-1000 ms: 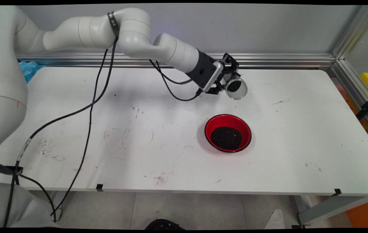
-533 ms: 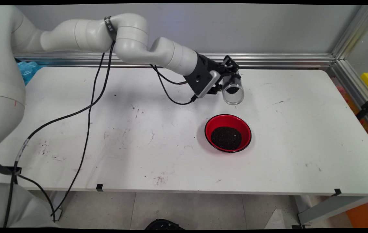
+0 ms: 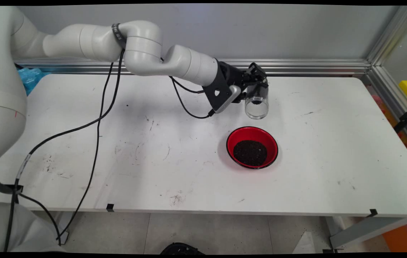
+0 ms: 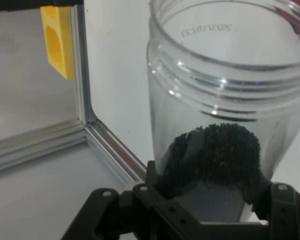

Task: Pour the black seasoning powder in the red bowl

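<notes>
**Clear jar held tipped above the red bowl**

The white worktop (image 3: 174, 150) spans the scene, scuffed and marked, with an aluminium rail along its far edge. The arm reaches in from the left toward the right-centre. A red bowl (image 3: 232, 140) sits on the worktop right of centre, holding a mound of dark granules (image 3: 250, 152). Just beyond it on the far side, raised off the surface, the gripper (image 3: 251, 86) has its jaws closed around the base end of a clear jar (image 3: 257, 102). The jar is tilted, its open mouth toward the bowl, likely so the contents slide out. A small clump of dark grains (image 4: 215, 155) rests at the jar's bottom, by the jaws.
</notes>
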